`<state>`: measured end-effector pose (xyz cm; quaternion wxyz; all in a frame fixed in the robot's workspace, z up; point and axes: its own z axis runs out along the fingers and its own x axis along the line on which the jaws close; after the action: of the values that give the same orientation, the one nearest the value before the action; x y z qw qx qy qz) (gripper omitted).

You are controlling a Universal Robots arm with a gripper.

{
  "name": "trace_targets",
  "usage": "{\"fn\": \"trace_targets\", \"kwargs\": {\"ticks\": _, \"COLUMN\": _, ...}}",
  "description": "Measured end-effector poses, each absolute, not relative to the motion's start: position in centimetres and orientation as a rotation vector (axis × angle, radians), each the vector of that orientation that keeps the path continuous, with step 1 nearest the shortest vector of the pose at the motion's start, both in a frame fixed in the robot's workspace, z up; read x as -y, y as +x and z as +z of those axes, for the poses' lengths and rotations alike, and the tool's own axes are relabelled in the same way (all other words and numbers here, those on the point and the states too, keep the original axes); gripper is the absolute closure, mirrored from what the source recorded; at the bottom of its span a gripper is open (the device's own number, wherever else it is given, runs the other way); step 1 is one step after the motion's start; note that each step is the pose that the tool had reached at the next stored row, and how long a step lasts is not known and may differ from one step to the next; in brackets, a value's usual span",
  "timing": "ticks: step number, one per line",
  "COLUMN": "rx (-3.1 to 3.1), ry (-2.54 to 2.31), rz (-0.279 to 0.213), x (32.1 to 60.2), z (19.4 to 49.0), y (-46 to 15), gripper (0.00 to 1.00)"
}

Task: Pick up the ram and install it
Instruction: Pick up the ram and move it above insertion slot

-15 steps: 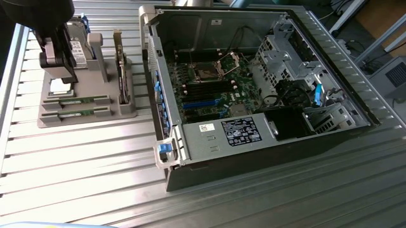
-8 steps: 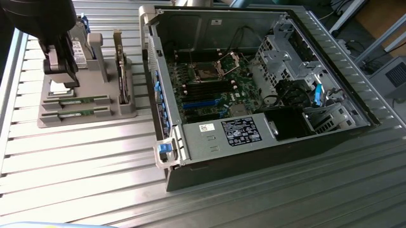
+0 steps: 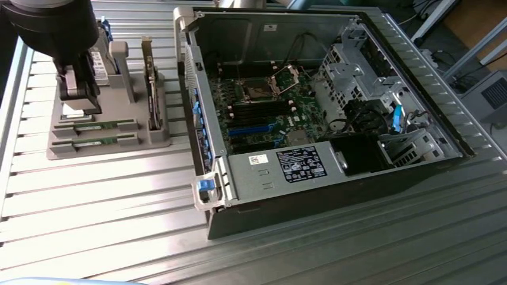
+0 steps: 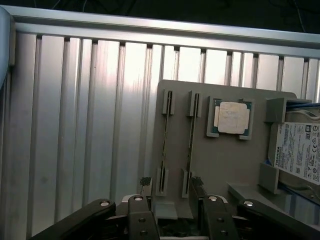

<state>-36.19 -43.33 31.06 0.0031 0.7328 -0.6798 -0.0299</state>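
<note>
A ribbed metal counter [image 3: 103, 219] carries a grey holder [image 4: 220, 160] near its far corner on the exterior view's left. An open computer case [image 3: 246, 35] lies just beside the holder and reaches toward the counter's edge on the exterior view's right, with its green motherboard [image 3: 269, 101] exposed.

Two thin green memory sticks stand on edge in parallel slots of the holder: the first ram [image 4: 165, 140] and the second ram [image 4: 190, 140], close together and apart from each other. Both are seated in their slots. A square silver processor chip [image 4: 232, 117] lies beside them, and a hard drive [image 4: 299, 150] with a white label sits beyond it.

The end effector [image 4: 171, 186] hangs over one end of the two slots. Its dark fingers [image 4: 146, 184] are spread wide and released, grasping nothing. Whether they touch the holder cannot be told.
</note>
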Motion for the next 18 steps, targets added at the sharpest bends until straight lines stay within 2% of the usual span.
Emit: {"fn": "trace_targets", "kwargs": {"ticks": 18, "rx": 2.132, "ry": 2.298, "rz": -0.095, "x": 44.3, "z": 27.4, "y": -36.5, "gripper": 0.58}}
